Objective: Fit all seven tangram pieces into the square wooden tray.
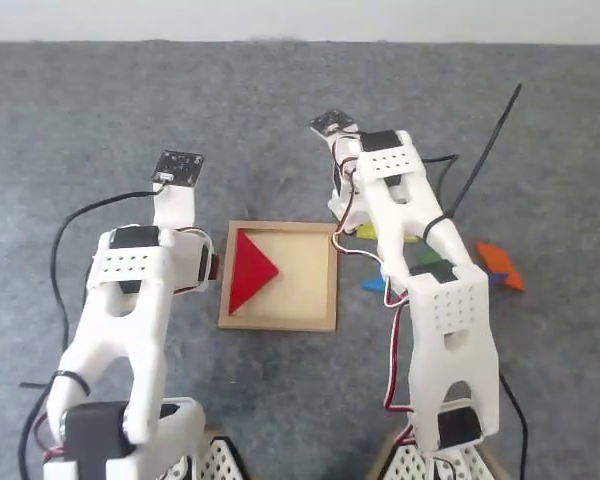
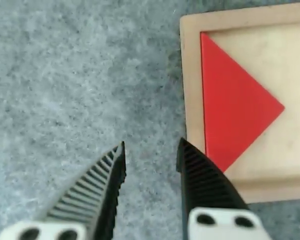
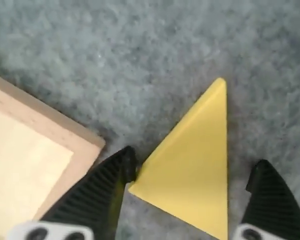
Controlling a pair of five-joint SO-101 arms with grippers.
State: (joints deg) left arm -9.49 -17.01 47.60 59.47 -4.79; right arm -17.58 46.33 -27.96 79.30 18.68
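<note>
- We see the left arm (image 1: pixel 130 300) standing at the left of the grey fuzzy worktop (image 1: pixel 100 120), bent forward so that its wrist sits just beside the left wall of the tray
- The left claw (image 2: pixel 151 145) is spread and holds nothing; its two black ribbed fingers (image 2: pixel 107 182) hang over the bare worktop just outside the tray's left rim, one fingertip near that rim
- The square wooden tray (image 1: pixel 277 325) lies flat between the two arms; in the left wrist view we see its left rim and a corner (image 2: pixel 190 75), and in the right wrist view another corner (image 3: pixel 65 130)
- The red triangle (image 1: pixel 250 270) lies inside the tray with its long side along the left wall and its point towards the middle; the left wrist view shows it flat on the tray floor (image 2: pixel 235 110); the remainder of the tray floor is bare wood
- The right arm (image 1: pixel 445 320) stretches forward just to the right of the tray, its wrist near the tray's far right corner
- The right claw (image 3: pixel 195 162) is spread wide on either side of the yellow triangle (image 3: pixel 200 145); one finger (image 3: pixel 102 190) touches a corner of that piece, the other stands apart from it; we do not see the piece pinched
- The yellow triangle lies flat on the worktop just beside the tray's corner, outside it
- Further right on the worktop, partly hidden by the right arm, we make out a green piece (image 1: pixel 425 258), a blue piece (image 1: pixel 373 285) and an orange piece (image 1: pixel 500 265), all outside the tray
</note>
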